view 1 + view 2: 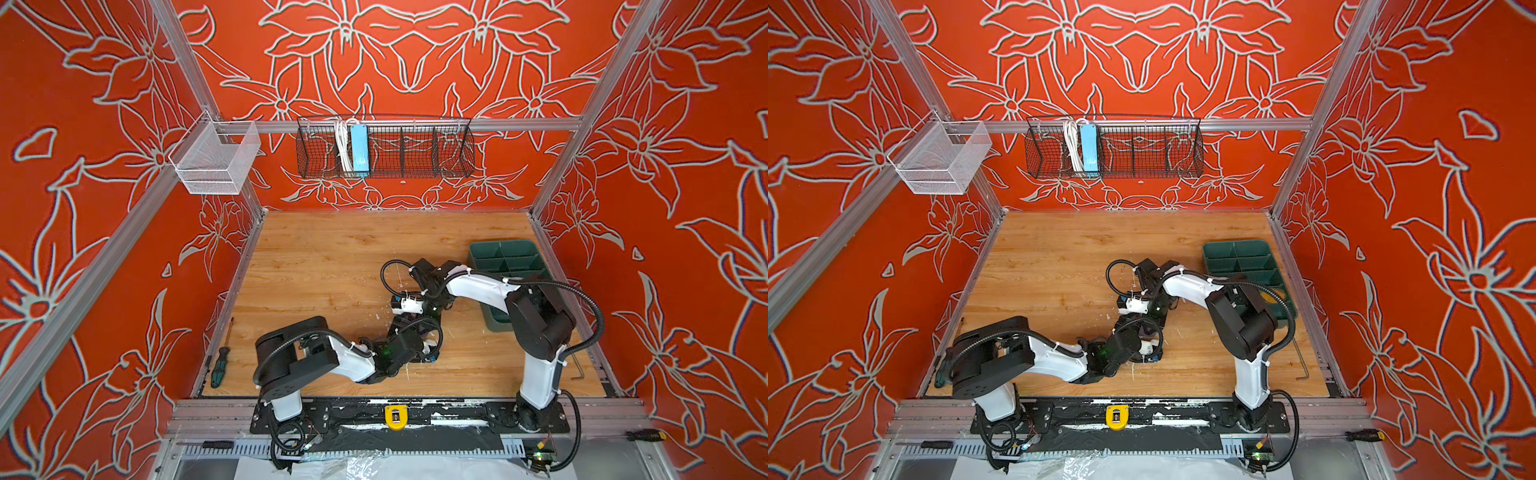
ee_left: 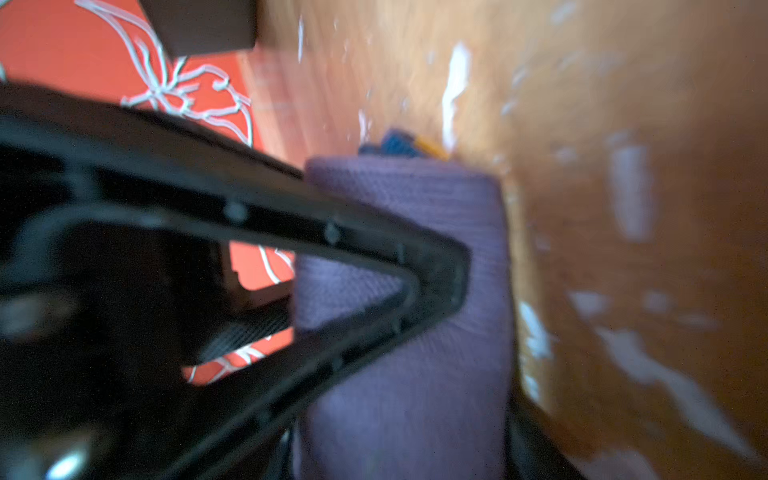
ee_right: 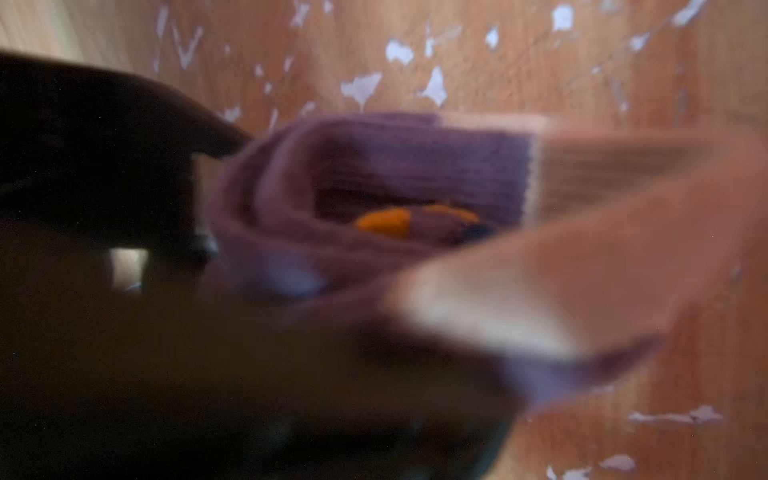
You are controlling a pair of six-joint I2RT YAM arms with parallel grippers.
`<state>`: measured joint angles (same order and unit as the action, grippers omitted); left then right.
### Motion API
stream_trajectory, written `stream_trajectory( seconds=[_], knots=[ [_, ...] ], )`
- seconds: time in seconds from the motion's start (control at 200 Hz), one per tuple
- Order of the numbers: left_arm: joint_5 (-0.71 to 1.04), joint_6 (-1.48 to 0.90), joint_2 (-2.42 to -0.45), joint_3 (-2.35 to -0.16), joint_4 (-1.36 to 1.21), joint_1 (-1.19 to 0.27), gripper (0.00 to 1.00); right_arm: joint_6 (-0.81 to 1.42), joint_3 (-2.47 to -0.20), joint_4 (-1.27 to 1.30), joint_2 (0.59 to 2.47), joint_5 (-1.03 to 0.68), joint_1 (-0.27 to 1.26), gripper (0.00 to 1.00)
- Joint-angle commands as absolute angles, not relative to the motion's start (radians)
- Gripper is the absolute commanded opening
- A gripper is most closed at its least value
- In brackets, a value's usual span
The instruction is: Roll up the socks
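Sock (image 2: 415, 199), purple and rolled, sits near the desk's (image 1: 332, 257) middle between the left gripper's (image 2: 490, 340) jaws, grip uncertain; right gripper (image 3: 291, 249) pinches it.

both top views bright, sharp; wrist views v. blurry.

Purple sock (image 2: 415, 216) is mostly rolled: a loose ribbed-knit coil on the wood tabletop (image 2: 644, 104), with orange and dark-blue bits poking out of one end. The right wrist view shows the spiral end-on with the orange at the core. Its beige toe section (image 3: 582, 249) isn't rolled in, it sticks out as a raised flap; both close views are blurred.
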<state>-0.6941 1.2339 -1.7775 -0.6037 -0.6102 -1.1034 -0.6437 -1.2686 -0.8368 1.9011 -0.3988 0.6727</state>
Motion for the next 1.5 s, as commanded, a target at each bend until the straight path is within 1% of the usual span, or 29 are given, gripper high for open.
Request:
stream_trajectory(
  seconds=[0.0, 0.07, 0.135, 0.215, 0.265, 0.325, 0.36, 0.42, 0.46, 0.485, 0.495, 0.505, 0.556, 0.681, 0.741, 0.841, 0.886, 1.041, 1.166, 1.221, 1.266, 1.306, 1.361, 1.431, 1.466, 1.496],
  knots=[
    [-0.649, 1.266, -1.840, -0.619, -0.736, -1.094, 0.57, -0.678, -1.201, -0.897, 1.958, -0.414, 0.732, 0.00],
    [-0.642, 1.264, -1.855, -0.629, -0.740, -1.093, 0.48, -0.676, -1.198, -0.892, 1.954, -0.418, 0.732, 0.00],
    [-0.632, 1.262, -1.863, -0.636, -0.743, -1.094, 0.34, -0.678, -1.196, -0.890, 1.948, -0.423, 0.731, 0.00],
    [-0.624, 1.252, -1.867, -0.649, -0.699, -1.095, 0.13, -0.672, -1.188, -0.883, 1.933, -0.419, 0.732, 0.00],
    [-0.602, 1.229, -1.852, -0.663, -0.592, -1.095, 0.00, -0.666, -1.180, -0.874, 1.916, -0.409, 0.731, 0.00],
    [-0.544, 1.173, -1.812, -0.688, -0.386, -1.097, 0.00, -0.650, -1.155, -0.832, 1.880, -0.376, 0.730, 0.00],
    [-0.488, 1.137, -1.777, -0.705, -0.244, -1.097, 0.00, -0.630, -1.129, -0.776, 1.851, -0.322, 0.729, 0.00],
    [-0.388, 1.059, -1.713, -0.710, -0.103, -1.093, 0.00, -0.594, -1.074, -0.681, 1.793, -0.243, 0.729, 0.30],
    [-0.335, 1.025, -1.682, -0.714, -0.042, -1.092, 0.00, -0.593, -1.032, -0.630, 1.752, -0.207, 0.730, 0.67],
    [-0.322, 1.008, -1.674, -0.715, -0.022, -1.092, 0.00, -0.587, -1.005, -0.596, 1.726, -0.182, 0.730, 0.93],
    [-0.318, 1.003, -1.672, -0.716, -0.011, -1.092, 0.00, -0.585, -0.996, -0.583, 1.716, -0.173, 0.730, 0.97],
    [-0.313, 1.000, -1.671, -0.718, 0.002, -1.092, 0.00, -0.583, -0.986, -0.573, 1.706, -0.167, 0.730, 0.98],
    [-0.314, 0.989, -1.683, -0.735, 0.061, -1.091, 0.00, -0.591, -0.941, -0.527, 1.656, -0.136, 0.729, 0.98],
    [-0.328, 0.975, -1.711, -0.746, 0.085, -1.090, 0.00, -0.577, -0.849, -0.396, 1.522, 0.021, 0.715, 0.98],
    [-0.315, 0.959, -1.725, -0.764, 0.116, -1.086, 0.00, -0.523, -0.824, -0.315, 1.447, 0.107, 0.686, 0.98],
    [-0.286, 0.939, -1.747, -0.804, 0.189, -1.079, 0.00, -0.425, -0.804, -0.202, 1.319, 0.185, 0.603, 0.98],
    [-0.273, 0.927, -1.753, -0.824, 0.224, -1.072, 0.00, -0.367, -0.795, -0.139, 1.268, 0.276, 0.572, 0.98],
    [-0.127, 0.823, -1.785, -0.967, 0.432, -1.028, 0.00, -0.198, -0.773, 0.032, 1.108, 0.560, 0.472, 0.98],
    [0.033, 0.750, -1.851, -1.116, 0.645, -0.988, 0.00, -0.112, -0.772, 0.051, 0.999, 0.656, 0.400, 0.98],
    [0.098, 0.718, -1.891, -1.182, 0.731, -0.970, 0.00, -0.132, -0.774, 0.043, 0.956, 0.645, 0.389, 0.98],
    [0.166, 0.701, -1.933, -1.243, 0.808, -0.949, 0.00, -0.167, -0.773, 0.029, 0.918, 0.598, 0.389, 0.98],
    [0.201, 0.669, -1.966, -1.290, 0.849, -0.926, 0.00, -0.212, -0.768, 0.005, 0.883, 0.520, 0.390, 0.98],
    [0.269, 0.648, -2.009, -1.347, 0.900, -0.893, 0.00, -0.286, -0.759, -0.041, 0.836, 0.352, 0.390, 0.98],
    [0.298, 0.610, -2.048, -1.386, 0.907, -0.860, 0.00, -0.346, -0.750, -0.131, 0.787, 0.173, 0.392, 0.98],
    [0.321, 0.607, -2.062, -1.401, 0.914, -0.845, 0.00, -0.363, -0.747, -0.174, 0.768, 0.127, 0.395, 0.98],
    [0.332, 0.601, -2.071, -1.409, 0.912, -0.835, 0.00, -0.360, -0.746, -0.201, 0.759, 0.130, 0.396, 0.98]
  ],
)
